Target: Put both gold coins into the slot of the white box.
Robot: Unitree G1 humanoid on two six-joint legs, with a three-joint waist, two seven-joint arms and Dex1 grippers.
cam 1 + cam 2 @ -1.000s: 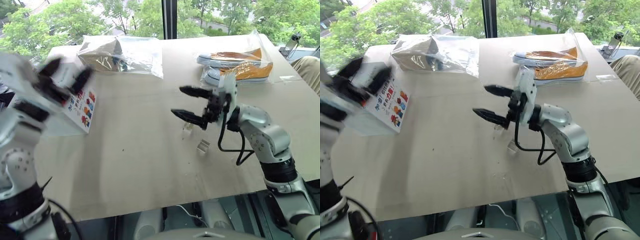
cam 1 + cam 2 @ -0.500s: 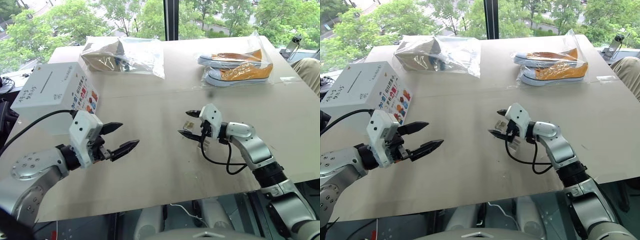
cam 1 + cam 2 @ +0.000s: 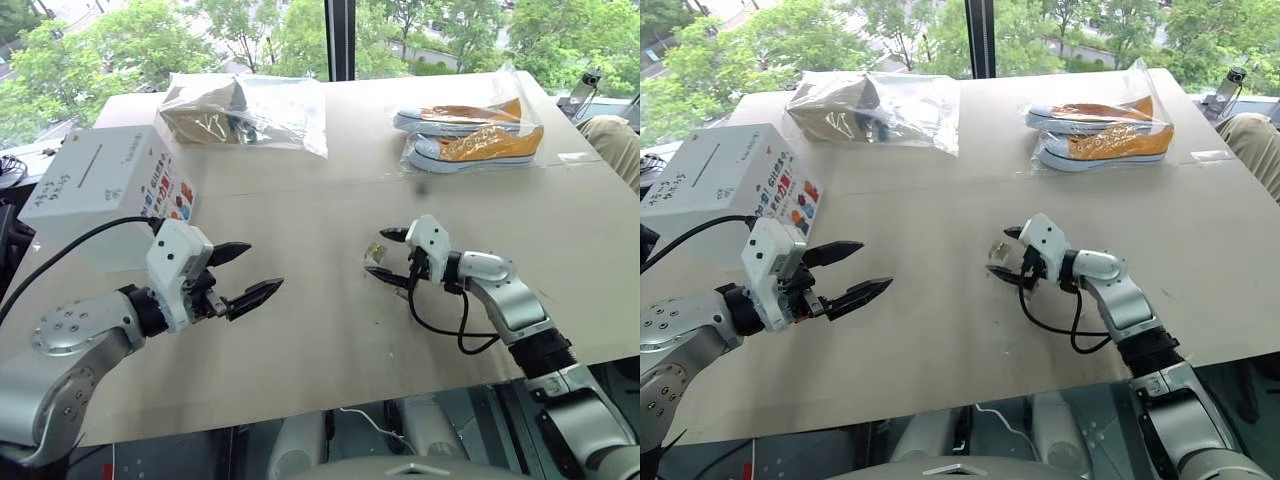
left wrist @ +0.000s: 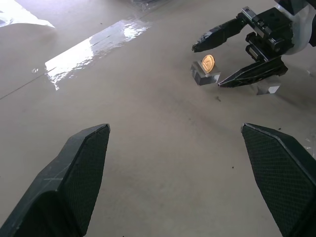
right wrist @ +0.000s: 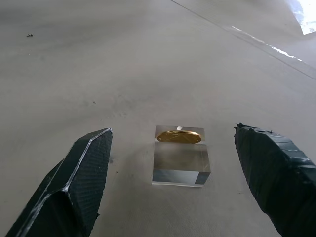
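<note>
My right jaws (image 3: 385, 256) hang spread wide, low over the surface (image 3: 320, 330), one finger on either side of a small clear block (image 5: 179, 162) with a gold coin (image 5: 178, 136) on top; nothing is gripped. My left jaws (image 3: 250, 275) are also spread and empty, well apart from the coin. The white box (image 3: 105, 195) sits at the surface's left edge, its slot (image 3: 93, 163) facing up.

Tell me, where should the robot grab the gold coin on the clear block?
Probably by its thin rim. The coin stands on top of the clear block, so the open right tool can likely close one finger on each side of it.
</note>
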